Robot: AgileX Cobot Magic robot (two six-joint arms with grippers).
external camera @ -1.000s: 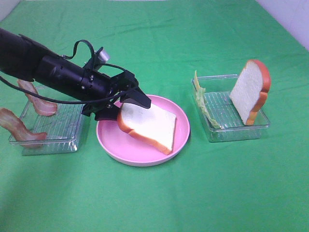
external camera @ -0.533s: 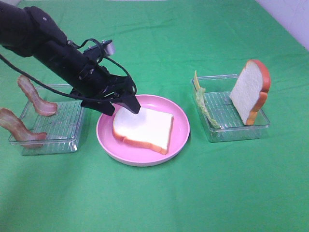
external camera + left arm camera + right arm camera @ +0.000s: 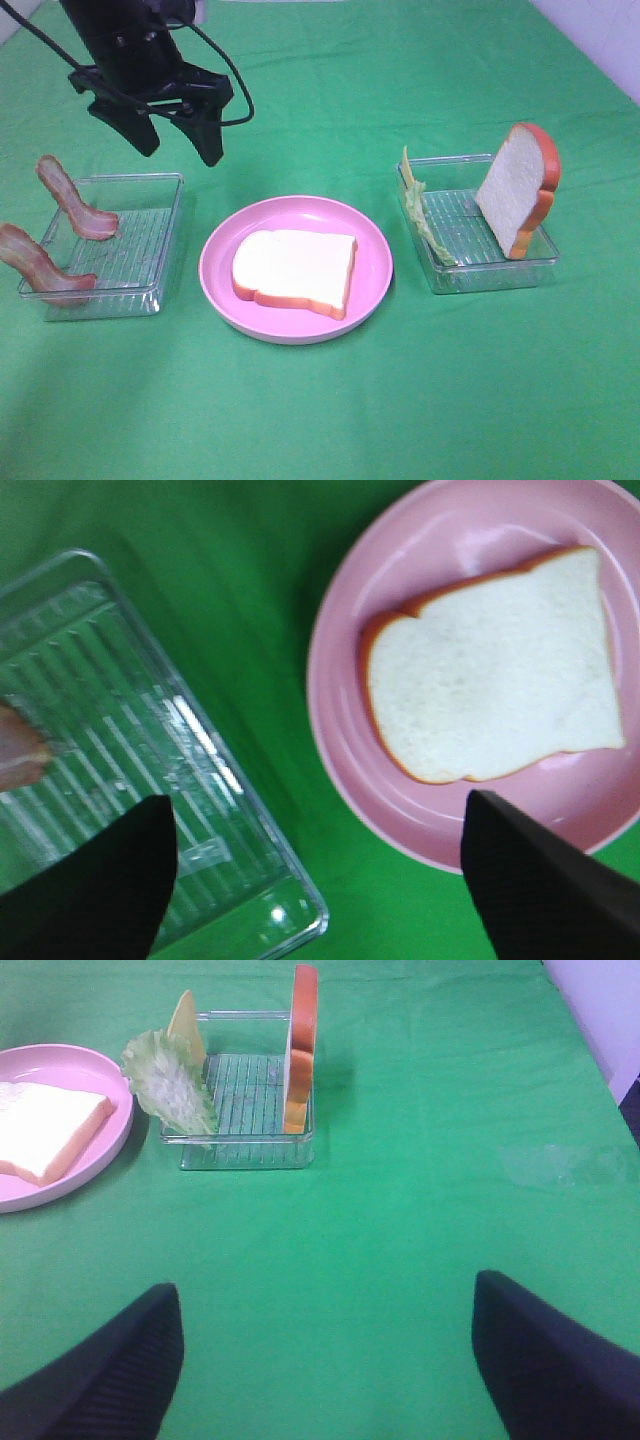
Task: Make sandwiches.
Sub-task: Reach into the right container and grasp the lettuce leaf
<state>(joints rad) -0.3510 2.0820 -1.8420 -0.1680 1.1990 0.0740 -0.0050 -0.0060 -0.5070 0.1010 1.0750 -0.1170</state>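
Observation:
One white bread slice (image 3: pixel 293 272) (image 3: pixel 495 670) lies flat on the pink plate (image 3: pixel 372 240). My left gripper (image 3: pixel 180 152) (image 3: pixel 320 880) hangs open and empty high above the far edge of the left tray (image 3: pixel 130 270), which holds two bacon strips (image 3: pixel 70 198) (image 3: pixel 35 262). In the right tray (image 3: pixel 480 270) (image 3: pixel 250 1110) a second bread slice (image 3: pixel 520 188) (image 3: pixel 300 1045) stands upright, with the lettuce leaf (image 3: pixel 418 210) (image 3: pixel 170 1085) and the cheese slice (image 3: pixel 405 160) (image 3: pixel 185 1020) leaning at its left end. My right gripper (image 3: pixel 325 1360) is open over bare cloth, well short of that tray.
A green cloth (image 3: pixel 320 420) covers the whole table. A pale wall edge (image 3: pixel 600 40) runs along the back right corner. The two ribbed clear trays flank the plate on either side.
My left gripper has let the bread slice down flat on the plate, then risen and pulled back to the left. The right arm has not moved.

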